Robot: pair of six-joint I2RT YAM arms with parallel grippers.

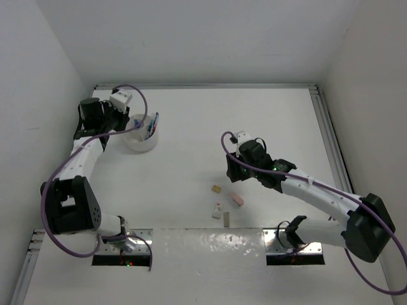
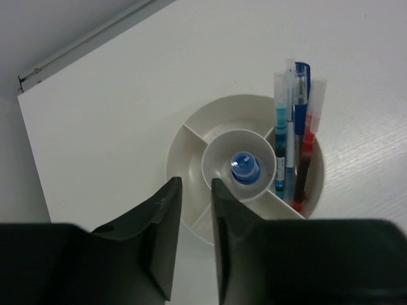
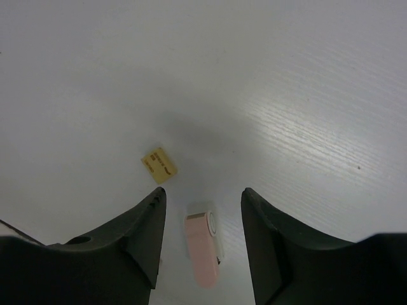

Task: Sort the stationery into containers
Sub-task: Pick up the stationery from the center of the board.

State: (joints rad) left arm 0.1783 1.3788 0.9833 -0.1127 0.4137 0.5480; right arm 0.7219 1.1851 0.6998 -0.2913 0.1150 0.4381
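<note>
Right end effector (image 3: pixel 202 192) wide over a blocky pink stapler (image 3: pixel 203 254) — left end effector (image 2: pixel 196 183) narrowly parted above the round tub (image 2: pixel 216 119).

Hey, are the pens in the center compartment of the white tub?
No, the pens stand in an outer compartment of the tub; the centre cup holds the blue-capped bottle.

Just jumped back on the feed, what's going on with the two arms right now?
The left gripper hovers, fingers slightly apart and empty, over the round white divided tub, which holds blue and red pens in one compartment and a small blue-capped bottle in its centre cup. The right gripper hangs open above a pink rectangular stapler, with a small tan block beside it on the white table. Neither is picked up yet.
</note>
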